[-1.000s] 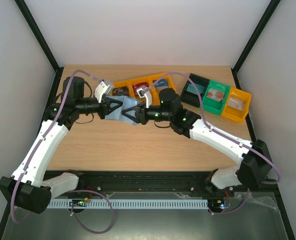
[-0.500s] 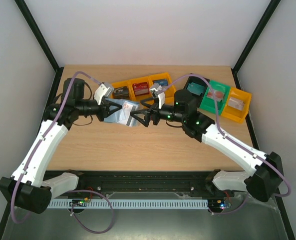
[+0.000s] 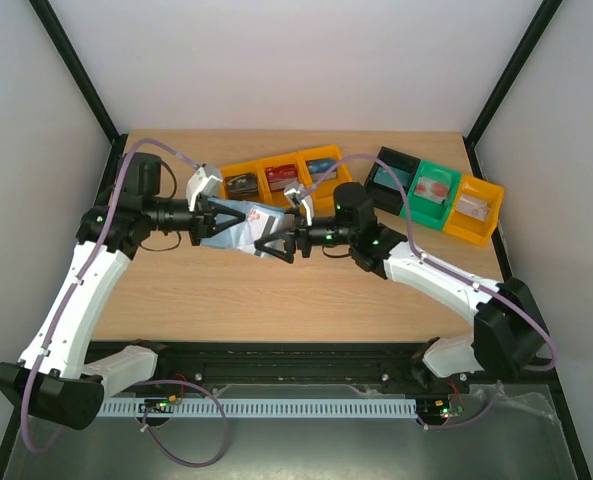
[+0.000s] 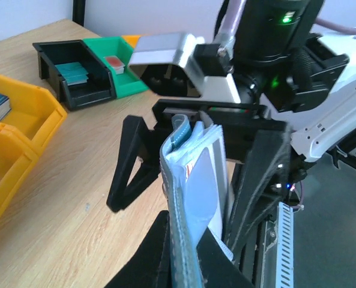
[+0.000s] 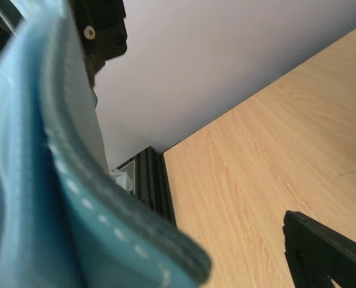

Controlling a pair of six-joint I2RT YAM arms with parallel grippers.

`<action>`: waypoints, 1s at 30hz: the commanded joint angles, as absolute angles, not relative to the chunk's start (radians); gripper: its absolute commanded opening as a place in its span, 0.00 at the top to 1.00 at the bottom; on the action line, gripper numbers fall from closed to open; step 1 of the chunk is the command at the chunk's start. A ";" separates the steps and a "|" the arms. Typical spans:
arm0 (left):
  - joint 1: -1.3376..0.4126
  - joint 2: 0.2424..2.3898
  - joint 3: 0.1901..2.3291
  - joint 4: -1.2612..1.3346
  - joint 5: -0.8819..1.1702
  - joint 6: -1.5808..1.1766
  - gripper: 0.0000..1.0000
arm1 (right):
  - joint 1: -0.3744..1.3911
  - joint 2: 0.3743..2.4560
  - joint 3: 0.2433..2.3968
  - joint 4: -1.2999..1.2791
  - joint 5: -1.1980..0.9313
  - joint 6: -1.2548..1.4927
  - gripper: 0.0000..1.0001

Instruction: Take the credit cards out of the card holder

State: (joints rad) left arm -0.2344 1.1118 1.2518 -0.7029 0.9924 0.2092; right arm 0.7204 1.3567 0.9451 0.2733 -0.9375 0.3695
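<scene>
Here, the wooden desk (image 3: 306, 295) fills the middle of the overhead view. The left arm (image 3: 81, 285) and the right arm (image 3: 441, 280) reach inward from its near corners to meet toward the back. Behind their meeting point stands a row of three yellow bins (image 3: 278, 161). Further right, a black bin (image 3: 391, 156), a green bin (image 3: 444, 172) and a single yellow bin (image 3: 473, 232) sit side by side. Between the arms the teal-blue card holder (image 3: 238, 226) is held up off the desk, standing on edge just in front of the yellow row. The left jaws are clamped on the end toward the left arm, their two black fingers (image 4: 159, 252) pressing its covers from both sides. The right jaws are spread wide and grip nothing, their fingers (image 4: 125, 161) set to either side of the holder's other end. A white card (image 4: 203, 180) sits in a clear sleeve of the holder, not yet drawn out. Teal cards (image 4: 75, 71) lie in the black bin, a red-and-white card (image 4: 112, 62) in the green one, and a whitish card (image 3: 473, 205) in the single yellow bin.
</scene>
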 commanded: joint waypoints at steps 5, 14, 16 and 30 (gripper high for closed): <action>-0.209 1.097 1.270 -0.722 1.122 0.238 0.98 | 0.718 1.383 0.932 0.475 -1.138 0.490 0.54; -0.166 1.088 1.250 -0.698 1.100 0.218 0.93 | 0.718 1.294 0.913 0.421 -1.111 0.423 0.98; -0.144 1.079 1.239 -0.666 1.030 0.172 0.76 | 0.718 1.275 0.928 0.330 -1.058 0.368 0.98; -0.046 1.046 1.205 -0.537 0.574 0.001 0.42 | 0.754 1.514 1.319 -0.531 0.053 0.414 0.98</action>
